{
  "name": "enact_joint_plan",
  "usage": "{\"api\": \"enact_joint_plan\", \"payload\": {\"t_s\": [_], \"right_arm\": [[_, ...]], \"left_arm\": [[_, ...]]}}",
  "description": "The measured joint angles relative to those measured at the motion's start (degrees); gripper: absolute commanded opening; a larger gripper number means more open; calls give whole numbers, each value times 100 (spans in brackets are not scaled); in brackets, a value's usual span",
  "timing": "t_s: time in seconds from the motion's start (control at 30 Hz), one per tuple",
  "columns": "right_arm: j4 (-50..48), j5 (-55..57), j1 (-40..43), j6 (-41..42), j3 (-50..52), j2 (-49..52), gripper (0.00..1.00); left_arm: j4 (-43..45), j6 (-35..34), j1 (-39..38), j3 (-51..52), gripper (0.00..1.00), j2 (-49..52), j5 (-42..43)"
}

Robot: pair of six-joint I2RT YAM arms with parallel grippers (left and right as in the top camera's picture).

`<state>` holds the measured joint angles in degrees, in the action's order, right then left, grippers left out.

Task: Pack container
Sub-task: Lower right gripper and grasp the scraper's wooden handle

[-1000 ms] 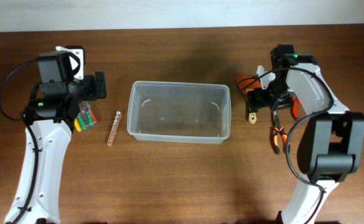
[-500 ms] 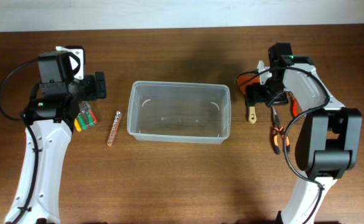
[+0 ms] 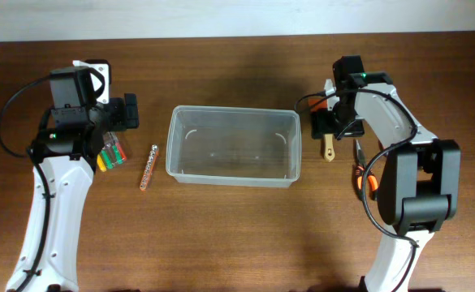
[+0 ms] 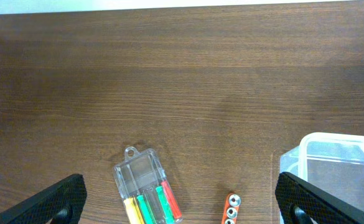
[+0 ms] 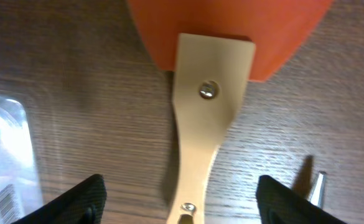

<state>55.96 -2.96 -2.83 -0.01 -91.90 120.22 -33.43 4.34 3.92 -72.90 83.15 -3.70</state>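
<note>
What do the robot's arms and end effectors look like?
The left arm and right arm have white shells, black joint housings and loose black cables. A small green light shows on each. The left end effector and right end effector are black, with flat dark fingers.

Left hand (image 4: 182,202) and right hand (image 5: 180,199) spread wide, right apparently pointing down.

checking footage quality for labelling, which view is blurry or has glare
Right wrist view: very close, the orange part is soft, the wooden handle sharper. Left wrist view: sharp, the screwdriver case crisp. Overhead view: even light, soft shadow around the container, no strong glare.
</note>
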Motion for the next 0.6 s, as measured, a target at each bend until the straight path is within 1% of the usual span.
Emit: {"api": "enact_joint_plan", "payload": {"t_s": [0.23, 0.6], "right_arm": [[-7, 149, 0, 11, 0, 0, 68], [13, 166, 0, 133, 0, 48, 65]], "left_arm": [[0, 0, 0, 0, 99, 0, 0], [0, 0, 0, 0, 99, 0, 0]]}}
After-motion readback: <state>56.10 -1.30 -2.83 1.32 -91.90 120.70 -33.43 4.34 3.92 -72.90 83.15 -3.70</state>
